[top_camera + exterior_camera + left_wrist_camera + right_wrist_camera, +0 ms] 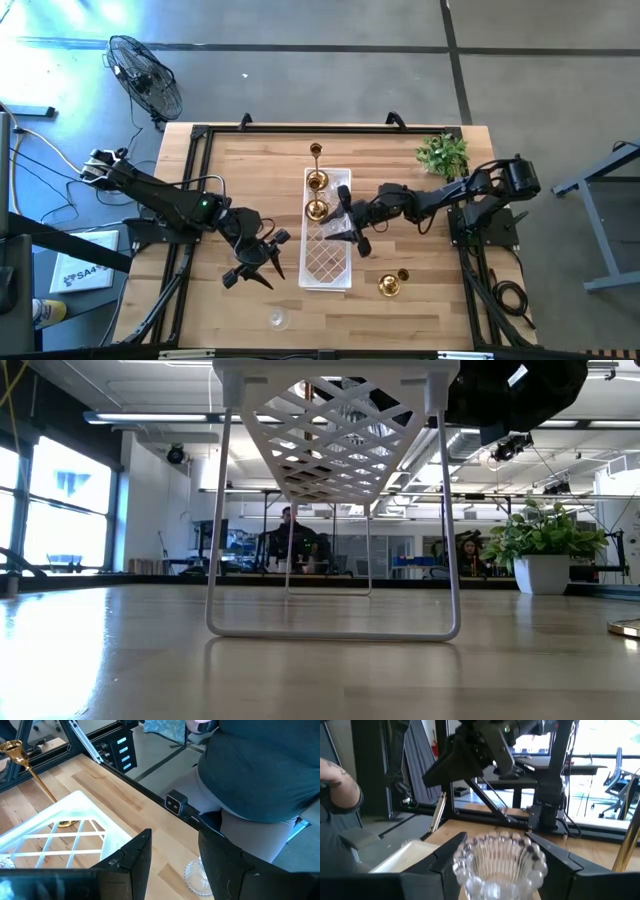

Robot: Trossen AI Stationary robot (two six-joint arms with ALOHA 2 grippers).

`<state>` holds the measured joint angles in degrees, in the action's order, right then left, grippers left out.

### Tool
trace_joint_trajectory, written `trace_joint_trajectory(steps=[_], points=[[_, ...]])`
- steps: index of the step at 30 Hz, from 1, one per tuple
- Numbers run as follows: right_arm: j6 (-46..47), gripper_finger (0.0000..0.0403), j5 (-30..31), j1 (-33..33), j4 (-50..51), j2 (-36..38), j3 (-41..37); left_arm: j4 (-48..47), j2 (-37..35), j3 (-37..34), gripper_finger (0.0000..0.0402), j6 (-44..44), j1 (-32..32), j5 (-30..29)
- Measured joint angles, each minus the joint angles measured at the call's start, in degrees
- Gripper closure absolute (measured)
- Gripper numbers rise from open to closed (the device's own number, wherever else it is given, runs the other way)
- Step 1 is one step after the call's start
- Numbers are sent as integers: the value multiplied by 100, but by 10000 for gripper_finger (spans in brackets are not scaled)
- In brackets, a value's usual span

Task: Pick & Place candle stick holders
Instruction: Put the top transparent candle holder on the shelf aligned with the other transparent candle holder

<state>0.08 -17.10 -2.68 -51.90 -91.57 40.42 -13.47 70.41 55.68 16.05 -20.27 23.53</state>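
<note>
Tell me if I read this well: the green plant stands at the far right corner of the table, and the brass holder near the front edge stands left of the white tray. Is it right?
Not quite. In the high view, the brass holder near the front edge stands right of the white tray, on the right arm's side. The green plant does stand at the far right corner of the table.

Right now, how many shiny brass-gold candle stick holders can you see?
3. A tall thin-stemmed holder stands at the white lattice tray's far end, another tall holder just nearer on the tray, a third holder on the wooden table right of the tray. Some may be hidden.
</note>
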Motion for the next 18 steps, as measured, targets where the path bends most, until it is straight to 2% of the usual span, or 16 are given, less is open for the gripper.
trace_joint_trajectory(steps=[18], points=[[-5, 210, 2, -63, -576, 2, 0, -20, -2, 0, 244, -2, 0, 2]])
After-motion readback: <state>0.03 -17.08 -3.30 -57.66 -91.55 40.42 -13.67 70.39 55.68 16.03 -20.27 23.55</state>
